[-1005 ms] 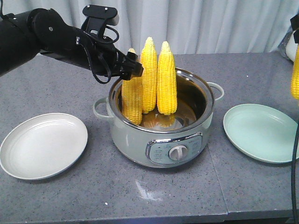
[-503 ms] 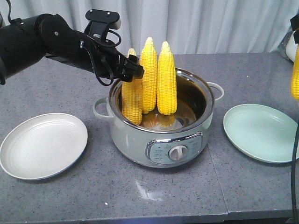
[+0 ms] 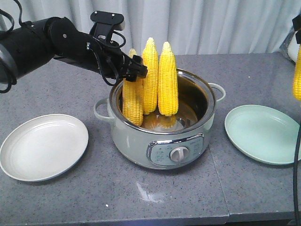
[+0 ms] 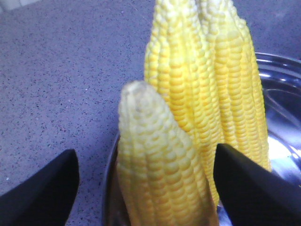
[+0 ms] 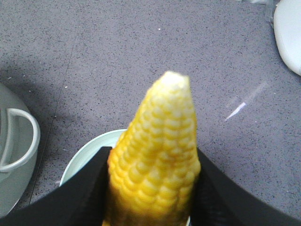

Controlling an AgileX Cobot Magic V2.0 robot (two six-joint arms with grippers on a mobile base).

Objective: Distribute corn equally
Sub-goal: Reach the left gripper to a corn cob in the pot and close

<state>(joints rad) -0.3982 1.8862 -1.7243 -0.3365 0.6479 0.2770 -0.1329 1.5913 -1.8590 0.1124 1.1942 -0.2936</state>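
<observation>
Black left gripper [image 3: 135, 68] nearer leftmost cob [image 3: 132, 102]

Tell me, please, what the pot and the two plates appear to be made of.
The pot: inner wall looks like polished steel, given its mirror-like reflections; pale green shell is glossy, enamel or painted metal. The white plate and green plate: smooth with soft sheen, likely glazed ceramic, possibly melamine.

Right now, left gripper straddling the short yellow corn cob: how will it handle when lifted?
Likely stiff: the short yellow corn cob stands upright in the pale-green pot. Tapered, so the open left gripper may slip upward. Round; probably rolls when laid flat.
</observation>
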